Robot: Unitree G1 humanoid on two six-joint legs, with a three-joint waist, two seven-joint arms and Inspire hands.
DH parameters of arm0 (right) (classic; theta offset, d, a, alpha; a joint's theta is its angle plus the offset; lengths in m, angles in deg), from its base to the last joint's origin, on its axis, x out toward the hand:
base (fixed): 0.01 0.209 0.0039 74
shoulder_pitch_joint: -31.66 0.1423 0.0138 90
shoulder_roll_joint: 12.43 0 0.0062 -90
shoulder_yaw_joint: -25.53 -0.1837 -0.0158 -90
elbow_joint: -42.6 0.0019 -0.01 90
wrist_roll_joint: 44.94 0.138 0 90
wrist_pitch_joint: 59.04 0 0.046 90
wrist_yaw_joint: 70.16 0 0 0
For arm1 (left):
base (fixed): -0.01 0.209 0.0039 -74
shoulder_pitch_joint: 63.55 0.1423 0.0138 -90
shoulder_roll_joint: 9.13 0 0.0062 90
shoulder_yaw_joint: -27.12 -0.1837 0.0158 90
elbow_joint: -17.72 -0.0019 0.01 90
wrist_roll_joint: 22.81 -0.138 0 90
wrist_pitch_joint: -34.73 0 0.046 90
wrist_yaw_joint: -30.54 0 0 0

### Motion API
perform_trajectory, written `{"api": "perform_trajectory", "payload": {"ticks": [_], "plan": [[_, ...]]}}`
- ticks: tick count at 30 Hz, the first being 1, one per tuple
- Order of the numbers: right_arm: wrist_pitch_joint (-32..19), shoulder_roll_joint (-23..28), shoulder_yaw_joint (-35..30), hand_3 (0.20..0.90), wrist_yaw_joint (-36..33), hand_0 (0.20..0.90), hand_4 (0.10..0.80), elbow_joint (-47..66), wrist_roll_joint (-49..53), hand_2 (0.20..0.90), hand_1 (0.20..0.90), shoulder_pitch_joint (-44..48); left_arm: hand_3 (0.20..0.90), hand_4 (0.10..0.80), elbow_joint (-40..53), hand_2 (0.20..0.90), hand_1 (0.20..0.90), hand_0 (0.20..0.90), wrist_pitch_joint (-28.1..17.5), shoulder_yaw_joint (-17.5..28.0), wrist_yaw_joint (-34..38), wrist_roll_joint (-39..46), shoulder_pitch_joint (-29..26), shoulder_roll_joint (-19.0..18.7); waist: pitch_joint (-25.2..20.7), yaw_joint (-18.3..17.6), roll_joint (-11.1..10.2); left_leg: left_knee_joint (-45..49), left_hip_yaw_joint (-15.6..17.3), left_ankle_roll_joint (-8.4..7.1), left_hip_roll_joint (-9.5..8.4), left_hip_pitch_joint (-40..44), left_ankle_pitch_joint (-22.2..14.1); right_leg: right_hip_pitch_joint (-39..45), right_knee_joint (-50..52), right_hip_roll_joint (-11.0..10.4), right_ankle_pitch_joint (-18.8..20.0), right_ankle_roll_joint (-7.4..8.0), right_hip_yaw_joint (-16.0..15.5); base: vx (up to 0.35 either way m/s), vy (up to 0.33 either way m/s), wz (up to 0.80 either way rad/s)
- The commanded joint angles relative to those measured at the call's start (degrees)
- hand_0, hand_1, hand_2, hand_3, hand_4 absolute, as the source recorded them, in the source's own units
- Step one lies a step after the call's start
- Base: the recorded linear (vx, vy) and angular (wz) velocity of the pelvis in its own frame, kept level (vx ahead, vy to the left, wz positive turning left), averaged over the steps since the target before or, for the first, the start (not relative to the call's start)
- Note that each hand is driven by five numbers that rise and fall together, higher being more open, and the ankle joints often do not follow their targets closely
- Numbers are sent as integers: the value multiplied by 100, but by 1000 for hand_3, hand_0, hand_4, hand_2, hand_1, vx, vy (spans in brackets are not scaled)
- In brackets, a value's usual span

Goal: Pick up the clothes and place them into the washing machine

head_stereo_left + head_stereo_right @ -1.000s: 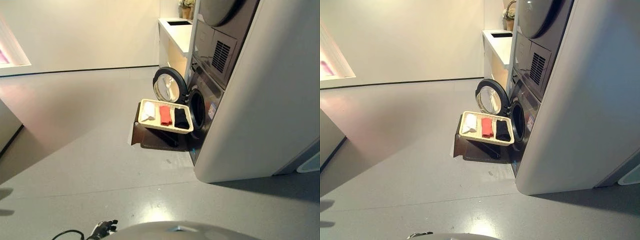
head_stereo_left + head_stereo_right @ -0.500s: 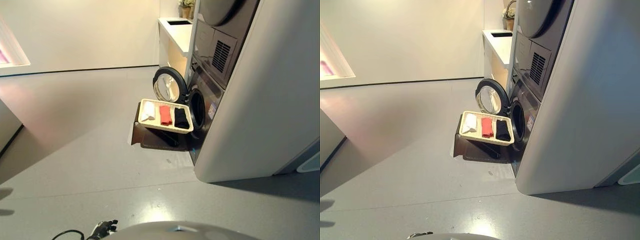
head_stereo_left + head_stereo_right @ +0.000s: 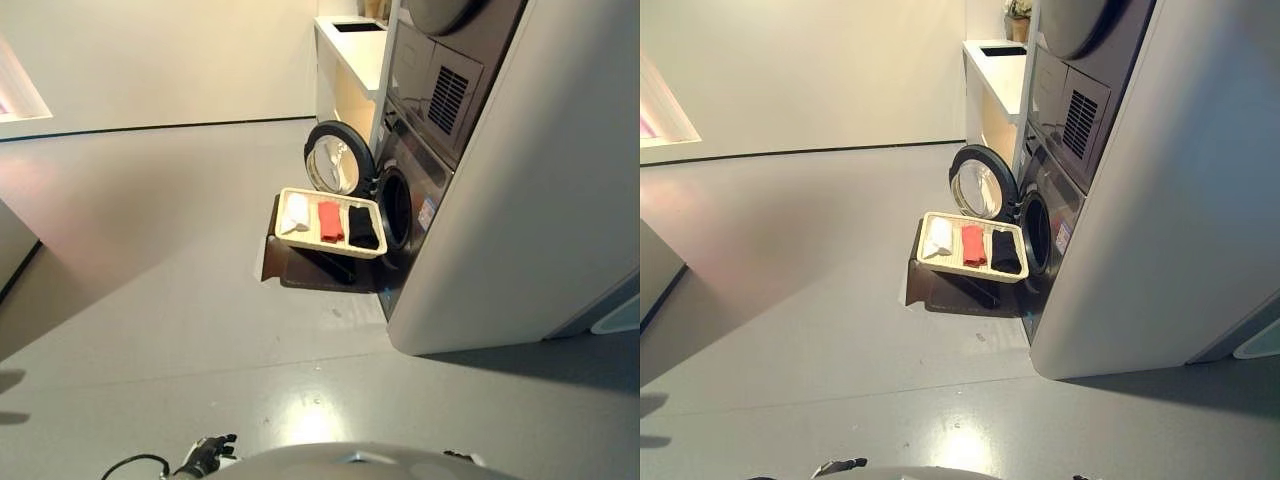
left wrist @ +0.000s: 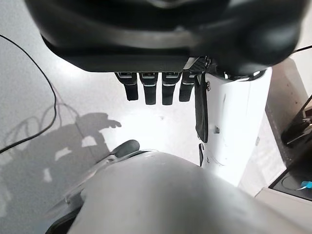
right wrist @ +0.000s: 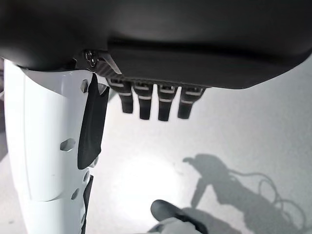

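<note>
Left eye view first: I see a big grey floor [image 3: 150, 300] with shiny light spots on it. On my right side stands a tall grey washing machine tower [image 3: 500, 200], one machine stacked on the other. The lower dark washing machine [image 3: 408, 215] has its round door [image 3: 333, 166] swung wide open, so I can see the dark hole just beside it. Past the tower, by the far wall, is a white counter [image 3: 1002, 75].

Right in front of the open hole sits a cream plastic laundry basket [image 3: 330, 246], resting on a dark stand [image 3: 315, 271]. The clothes lie inside the basket, side by side in a row. A white folded cloth [image 3: 295, 213] is on the left, a red folded cloth [image 3: 330, 221] is in the middle, and a black folded cloth [image 3: 362, 227] is on the right, nearest the machine. None of them is in the machine yet.

The basket is well apart from me. My left hand [image 4: 155, 87] hangs low by my side, fingers straight and loose, holding nothing. My right hand [image 5: 155, 101] hangs the same way, fingers straight, holding nothing. I can just see the left hand at the bottom edge of the left eye view too.
</note>
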Motion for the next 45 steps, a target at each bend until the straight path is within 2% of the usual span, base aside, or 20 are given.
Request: {"api": "perform_trajectory", "payload": {"ticks": [1, 4, 7, 10, 13, 17, 20, 21, 24, 26, 28, 30, 31, 32, 33, 35, 39, 41, 44, 45], "plan": [[-144, -118, 52, 900, 48, 900, 800, 35, 230, 900, 900, 487, 900, 800, 123, 900, 900, 900, -135, 117, 80, -10, -399, 91, 113, -33, -82, 630, -356, -47, -210, -4, -774, -561, 1177, -259, 647, 330, 28, 82, 74, 9], [-182, -86, -48, 900, 45, 900, 800, 44, 345, 900, 900, 459, 900, 800, 121, 900, 900, 900, -127, 162, 67, -10, -443, -8, 252, -138, -17, 741, -457, -11, -184, 126, -899, -1002, 1877, -174, 737, 264, 56, 151, 90, 12], [-171, -74, -117, 900, 38, 900, 800, -30, 335, 900, 900, 338, 900, 800, 34, 900, 900, 900, -149, 193, 84, 16, -414, -21, 282, -268, 32, 620, -647, -71, -197, 499, -1042, -1349, 1384, -166, 684, 151, -15, 298, -7, 19], [-108, -52, -272, 900, 34, 900, 800, -213, 252, 900, 900, 241, 900, 800, -62, 900, 900, 900, -196, 182, 152, 46, -445, 28, 320, -525, -57, 476, -1012, -227, -273, 1149, -1300, -1851, -348, -493, 1534, 353, -45, 467, -134, 43], [-65, -58, -366, 900, 44, 900, 800, -220, 186, 900, 900, 190, 900, 800, -90, 900, 900, 900, -227, 167, 192, 126, -418, 64, 346, -674, 44, 302, -1167, -338, -96, 1596, -1424, -2059, -990, -433, 1912, 474, -72, 378, -95, 42], [-86, -54, -450, 900, 69, 900, 800, -189, 163, 900, 900, 57, 900, 800, -79, 900, 900, 900, -250, 125, 249, 194, -335, 171, 119, -851, 79, 344, -1411, -414, 82, 1906, -1473, -2082, -909, -242, 2161, 397, 249, 375, -165, 41], [-122, -47, -455, 900, 71, 900, 800, -185, 202, 900, 900, 65, 900, 800, -68, 900, 900, 900, -259, 104, 286, 297, -341, 234, 35, -869, 187, 568, -1464, -512, 226, 1859, -1232, -2064, -736, -34, 2123, 314, 340, 297, -183, 6], [-159, -21, -429, 900, 46, 900, 800, -164, 247, 900, 900, 109, 900, 800, 10, 900, 900, 900, -278, 56, 303, 373, -369, 298, -5, -857, 310, 1352, -1449, -715, 355, 1548, -445, -1835, -681, 245, 1974, 100, 329, 290, -193, 24], [-215, 74, -391, 900, 4, 900, 800, -39, 421, 900, 900, 273, 900, 800, 153, 900, 900, 900, -307, -42, 325, 498, -555, 323, 92, -760, 161, 3515, -1320, -913, 227, 474, 583, -1201, -864, 297, 1640, -214, 354, 336, -268, 35], [-224, 139, -291, 900, -43, 900, 800, 46, 496, 900, 900, 425, 900, 800, 273, 900, 900, 900, -323, -18, 349, 599, -615, 295, 266, -575, -95, 4502, -1246, -847, -109, -170, 573, -790, -949, 140, 1482, -312, 467, 279, -226, 15], [-233, 122, -192, 900, -92, 900, 800, 92, 545, 900, 900, 599, 900, 800, 210, 900, 900, 900, -357, 52, 423, 685, -605, 282, 370, -372, -228, 4913, -973, -664, 21, -809, 299, -515, -904, 167, 1316, -393, 619, 374, -161, -32], [-256, 122, -108, 900, -138, 900, 800, 117, 579, 900, 900, 681, 900, 800, 165, 900, 900, 900, -363, 117, 465, 738, -525, 251, 451, -157, -331, 4539, -772, -557, 149, -1447, 138, -228, -892, 171, 1161, -388, 787, 417, -29, -38], [-303, 61, -24, 900, -176, 900, 800, 96, 632, 900, 900, 748, 900, 800, 66, 900, 900, 900, -368, 192, 555, 782, -451, 250, 508, 5, -310, 3561, -615, -564, 446, -1830, 190, 29, -918, 268, 955, -337, 939, 273, 51, -31], [-303, 59, -24, 900, -176, 900, 800, 96, 632, 900, 900, 750, 900, 800, 65, 900, 900, 900, -368, 193, 555, 781, -453, 247, 499, 4, -332, 3512, -604, -564, 426, -1821, 228, 16, -918, 247, 960, -336, 944, 608, 193, -24], [-352, 34, 37, 900, -230, 900, 800, 104, 683, 900, 900, 768, 900, 800, 11, 900, 900, 900, -361, 249, 605, 820, -414, 254, 525, 186, -165, 1653, -754, -681, 617, -1797, 540, 379, -1043, 372, 691, -202, 1109, 517, 218, 2], [-381, 31, 54, 900, -272, 900, 800, 120, 747, 900, 900, 753, 900, 800, -70, 900, 900, 900, -344, 273, 641, 807, -423, 280, 473, 308, -49, 348, -867, -848, 831, -1897, 943, 746, -1175, 377, 420, -95, 1259, 563, 231, -2], [-334, -42, 61, 900, -219, 900, 800, 44, 776, 900, 900, 679, 900, 800, -152, 900, 900, 900, -308, 325, 642, 764, -363, 284, 357, 420, -61, 308, -912, -866, 792, -1800, 1109, 1168, -1112, 196, 142, 13, 1455, 399, 194, -34], [-326, -137, -64, 900, -177, 900, 800, -76, 853, 900, 900, 608, 900, 800, -150, 900, 900, 900, -314, 398, 612, 739, -361, 185, 177, 475, -183, 599, -829, -749, 559, -1780, 976, 1160, -657, -82, 98, 173, 1480, 424, 269, -92], [-329, -183, -94, 900, -117, 900, 800, -118, 870, 900, 900, 597, 900, 800, -142, 900, 900, 900, -313, 464, 592, 721, -457, 58, 158, 480, -271, 773, -683, -600, 362, -1702, 730, 941, 92, -186, 404, 295, 1467, 240, 167, -57], [-328, -186, -137, 900, -91, 900, 800, -76, 894, 900, 900, 599, 900, 800, -90, 900, 900, 900, -306, 491, 599, 715, -499, -21, 181, 453, -312, 850, -623, -521, 270, -1635, 595, 763, 520, -214, 761, 360, 1446, 171, 122, -89]]}}
